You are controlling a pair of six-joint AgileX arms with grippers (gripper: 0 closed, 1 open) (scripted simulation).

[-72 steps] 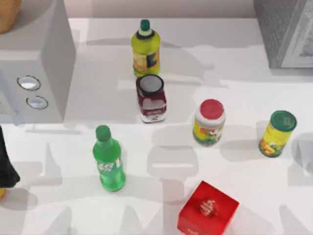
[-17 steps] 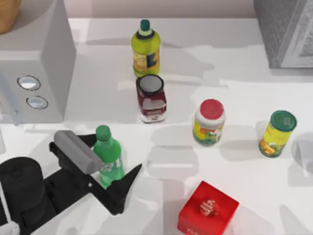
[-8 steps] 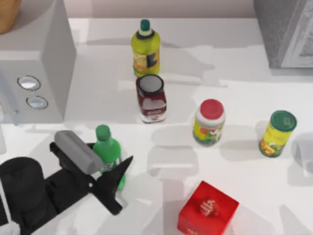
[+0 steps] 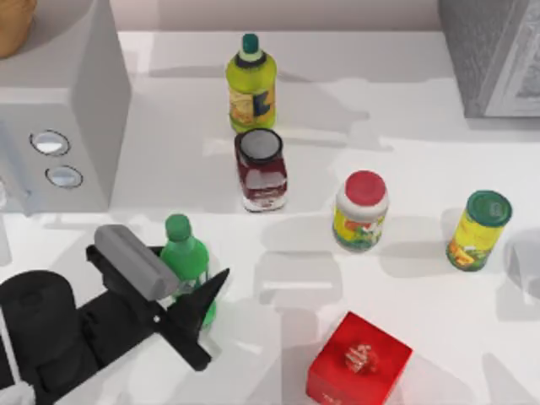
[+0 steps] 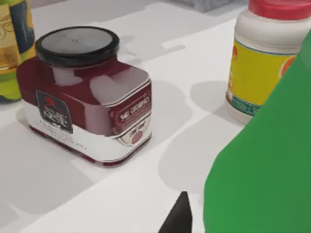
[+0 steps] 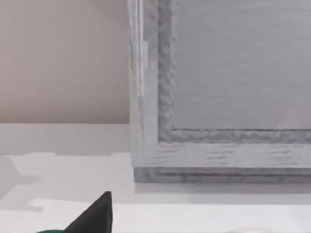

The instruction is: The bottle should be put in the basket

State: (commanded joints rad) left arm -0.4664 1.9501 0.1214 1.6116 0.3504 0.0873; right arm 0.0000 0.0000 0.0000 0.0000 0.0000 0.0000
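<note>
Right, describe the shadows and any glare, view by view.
Top view: soft grey shadows spread across the white table around the jars. Left wrist view: pale glare on the dark red jar, the green bottle looming close. Right wrist view: flat, even light.

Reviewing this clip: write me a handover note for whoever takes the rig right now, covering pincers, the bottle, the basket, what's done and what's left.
Left pincer: at the table's front left, shut on the bottle, fingers either side of its lower body.
Right pincer: a dark fingertip shows in the right wrist view, facing a grey cabinet; open or shut cannot be told.
Bottle: upright, apparently not yet lifted off the table.
Basket: a tan rim at the far left corner, atop the grey box.
Done: approach and grasp.
Left: lift, carry to the far left, release into the basket. Mind the dark red jar nearby.
</note>
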